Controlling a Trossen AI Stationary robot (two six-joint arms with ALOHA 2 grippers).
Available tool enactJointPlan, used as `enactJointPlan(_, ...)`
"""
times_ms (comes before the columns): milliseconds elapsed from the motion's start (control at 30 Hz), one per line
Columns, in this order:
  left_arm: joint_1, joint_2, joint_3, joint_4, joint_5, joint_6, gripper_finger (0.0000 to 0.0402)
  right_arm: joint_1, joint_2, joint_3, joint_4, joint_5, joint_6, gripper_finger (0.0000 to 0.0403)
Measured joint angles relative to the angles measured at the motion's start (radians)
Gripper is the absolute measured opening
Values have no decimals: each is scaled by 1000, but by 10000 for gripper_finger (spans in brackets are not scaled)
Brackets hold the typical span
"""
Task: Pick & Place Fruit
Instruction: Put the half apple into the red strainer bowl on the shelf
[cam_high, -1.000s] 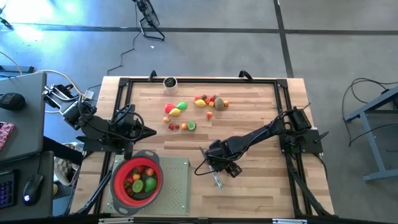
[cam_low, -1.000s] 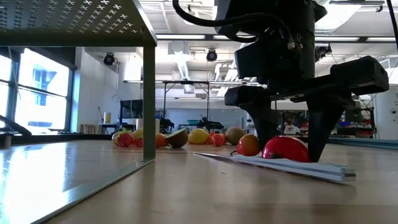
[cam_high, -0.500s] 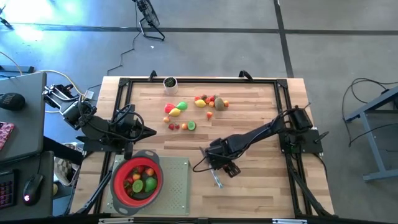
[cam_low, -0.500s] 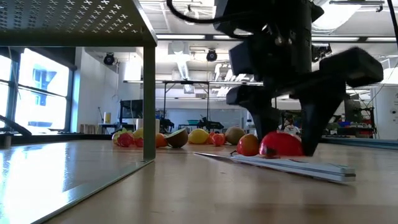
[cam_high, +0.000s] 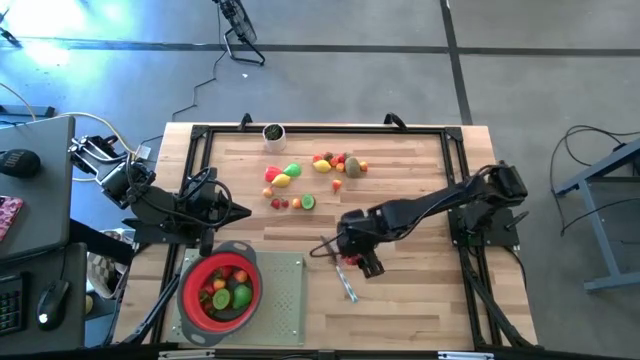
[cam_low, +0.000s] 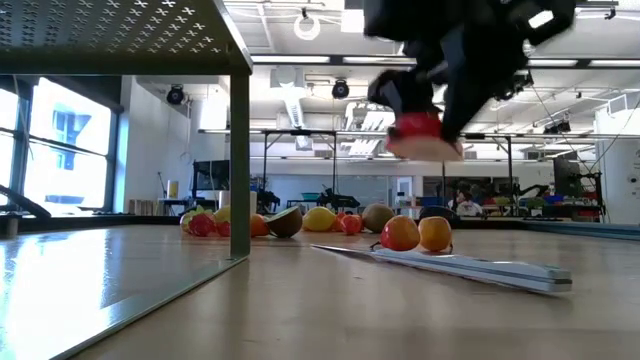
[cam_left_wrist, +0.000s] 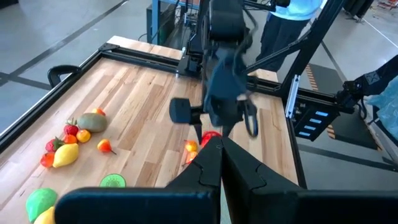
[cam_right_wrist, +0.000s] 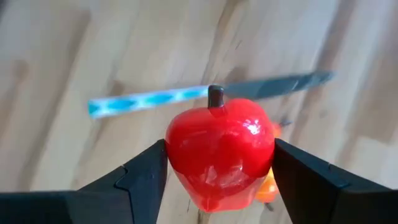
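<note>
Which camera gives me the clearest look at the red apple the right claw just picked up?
The right wrist view: the red apple fills it, stem up, pinched between the right claw's fingers. The low view shows it blurred, raised above the table. The left wrist view shows only a red sliver; the high view barely shows it.

right end effector (cam_high: 352, 255) over mid-table beside the knife (cam_high: 338, 274) — fruit (cam_high: 312, 178) scattered beyond, more in the strainer (cam_high: 220, 291).

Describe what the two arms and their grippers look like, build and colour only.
Both arms are dark, nearly black, built of jointed segments. The left gripper has two matte black angular fingers tapering to a narrow tip. The right gripper has broad, flat black fingers with bevelled edges. A black cable loops beside the right arm's wrist.
</note>
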Motion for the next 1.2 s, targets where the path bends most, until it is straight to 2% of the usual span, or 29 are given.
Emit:
enactJointPlan(433,0,0,0,0,-2,21,0,-80,-219,1,186,-17,217,249)
enactJointPlan(633,0,6,0,1,-2,39,0,-113,-302,3,354,-106,311,250)
enactJointPlan(800,0,37,0,37,24,226,0,-128,-341,2,452,-180,372,249)
enactJointPlan(967,0,105,0,170,19,575,0,-128,-348,2,468,-203,404,249)
enactJointPlan(1133,6,164,0,271,-52,869,0,-124,-348,2,471,-234,444,249)
enactJointPlan(1200,27,182,0,296,-65,932,0,-124,-348,2,470,-249,457,249)
